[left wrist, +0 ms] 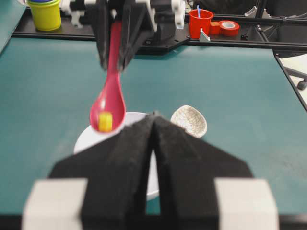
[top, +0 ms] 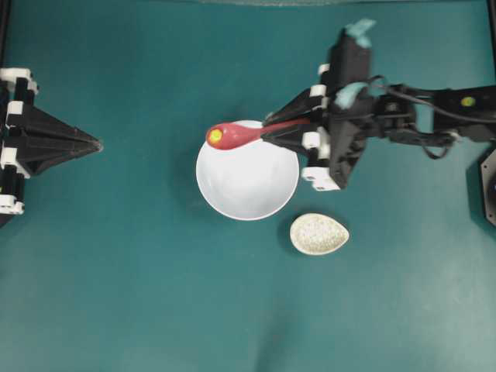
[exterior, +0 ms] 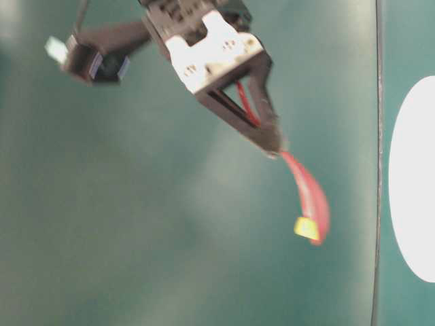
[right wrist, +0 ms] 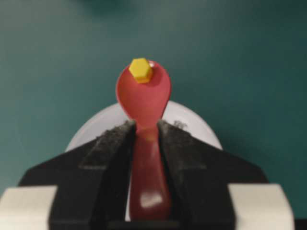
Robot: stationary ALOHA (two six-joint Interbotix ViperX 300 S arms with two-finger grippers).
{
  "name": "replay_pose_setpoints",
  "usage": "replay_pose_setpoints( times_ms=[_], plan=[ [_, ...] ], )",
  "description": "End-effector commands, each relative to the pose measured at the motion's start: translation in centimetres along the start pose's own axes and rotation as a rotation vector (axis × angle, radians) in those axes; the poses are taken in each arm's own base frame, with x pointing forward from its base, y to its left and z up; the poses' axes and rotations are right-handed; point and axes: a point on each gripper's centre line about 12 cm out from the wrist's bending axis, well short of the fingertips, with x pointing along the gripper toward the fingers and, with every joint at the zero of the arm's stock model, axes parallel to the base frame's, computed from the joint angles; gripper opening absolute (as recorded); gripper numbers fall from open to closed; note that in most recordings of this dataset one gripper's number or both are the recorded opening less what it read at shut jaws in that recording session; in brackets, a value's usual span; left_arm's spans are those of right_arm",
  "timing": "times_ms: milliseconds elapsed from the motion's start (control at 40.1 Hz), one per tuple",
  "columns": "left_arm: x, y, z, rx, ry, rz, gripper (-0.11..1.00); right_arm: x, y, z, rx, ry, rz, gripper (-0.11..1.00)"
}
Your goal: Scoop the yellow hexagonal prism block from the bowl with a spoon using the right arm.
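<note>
One six-sided yellow block [right wrist: 141, 70] in glossy pink-red spoon [right wrist: 144, 98] — right hand [right wrist: 144, 136] clamped on handle

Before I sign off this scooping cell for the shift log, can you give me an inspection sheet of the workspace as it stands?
Surface: teal table mat, no spills seen.
Job's things: tiny yellow hexagonal block sits in the scoop of the pink-red soup spoon, lifted over the rim of the large glossy white bowl.
Clutter: speckled off-white egg-shaped spoon rest beside the bowl.
Grippers: right gripper shut on the spoon's handle; left gripper shut, empty, away from the bowl.
Cables: black cable along the right arm.
Surroundings: yellow tub, red cup, red tape roll behind the table.
</note>
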Motion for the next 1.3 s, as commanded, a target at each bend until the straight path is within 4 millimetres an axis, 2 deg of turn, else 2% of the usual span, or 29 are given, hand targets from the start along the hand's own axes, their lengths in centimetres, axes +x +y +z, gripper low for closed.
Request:
replay_pose_setpoints(
  times_ms=[0, 249, 424, 1271],
  plan=[
    [0.2, 0.0, 1.3, 0.002, -0.04, 0.0, 0.0, -1.9, 0.3, 1.7, 0.013, -0.125, 0.018, 0.25],
    [0.2, 0.0, 1.3, 0.002, -0.044, -0.002, 0.0, -5.4, 0.8, 2.3, 0.02, -0.258, 0.052, 0.25],
    [0.3, 0.0, 1.2, 0.002, -0.041, -0.002, 0.0, -6.5, 0.9, 2.4, 0.022, -0.285, 0.061, 0.25],
    [0.3, 0.0, 1.2, 0.0, -0.041, 0.0, 0.0, -6.7, 0.9, 2.5, 0.026, -0.3, 0.063, 0.25]
  ],
)
